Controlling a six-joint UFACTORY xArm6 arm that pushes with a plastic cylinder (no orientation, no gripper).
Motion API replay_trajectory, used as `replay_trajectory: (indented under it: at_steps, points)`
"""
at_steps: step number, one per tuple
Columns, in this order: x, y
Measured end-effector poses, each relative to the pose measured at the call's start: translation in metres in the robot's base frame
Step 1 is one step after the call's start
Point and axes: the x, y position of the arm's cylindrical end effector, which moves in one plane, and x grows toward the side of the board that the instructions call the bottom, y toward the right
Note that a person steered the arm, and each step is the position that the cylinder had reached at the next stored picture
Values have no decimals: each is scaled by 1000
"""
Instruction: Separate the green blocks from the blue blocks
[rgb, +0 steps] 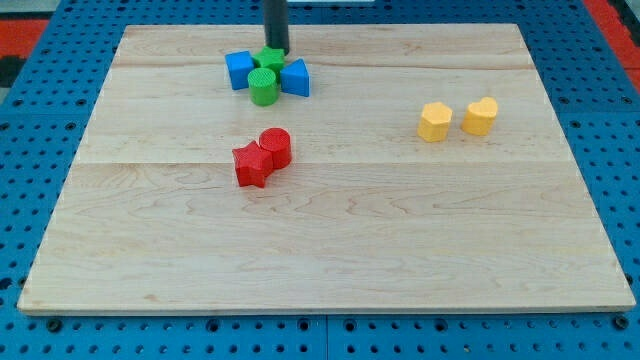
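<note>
The arm carried no claw, so no open or closed state applied. It ended in a rod. My tip (277, 52) stood against the far edge of a green block (271, 58). Below my tip in the view lay a green cylinder (263, 88). A blue cube (239, 70) sat to my tip's left and a blue block (296, 77) to its right, all packed tight on the surface (400, 250).

Hazard: because the blocks touched, a straight push would likely shift the whole cluster, blues included. An off-centre contact could make the green block slip sideways.
</note>
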Motion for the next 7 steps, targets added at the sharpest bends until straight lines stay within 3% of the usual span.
replay_trajectory:
  at_steps: [4, 5, 6, 7]
  points:
    - [108, 2]
    - [112, 8]
    - [86, 27]
    - [85, -38]
